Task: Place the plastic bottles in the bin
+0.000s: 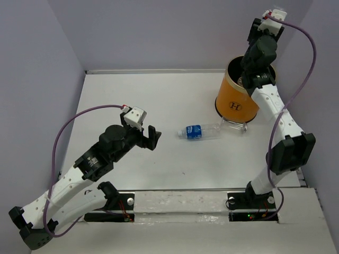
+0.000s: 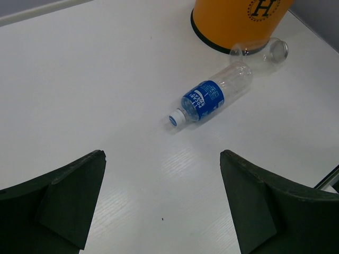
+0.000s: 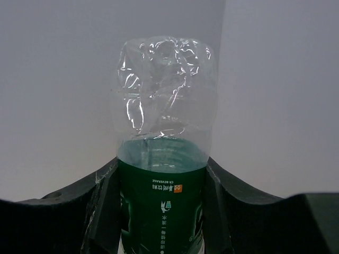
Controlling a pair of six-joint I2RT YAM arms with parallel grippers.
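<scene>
My right gripper (image 3: 161, 165) is shut on a clear plastic bottle with a green label (image 3: 161, 206), whose crumpled clear end sticks out past the fingers toward the pale wall. In the top view that arm hangs over the mouth of the orange bin (image 1: 235, 103), and the arm hides the bottle there. A blue-labelled bottle (image 1: 198, 130) (image 2: 209, 98) lies on its side on the white table, left of the bin (image 2: 233, 16). A bare clear bottle (image 1: 235, 126) (image 2: 262, 50) lies against the bin's base. My left gripper (image 1: 151, 138) (image 2: 161, 153) is open and holds nothing, a short way left of the blue-labelled bottle.
Pale walls enclose the white table (image 1: 159, 100) on the left, back and right. The bin stands at the back right, close to the right wall. The arm bases sit on a strip along the near edge (image 1: 180, 203).
</scene>
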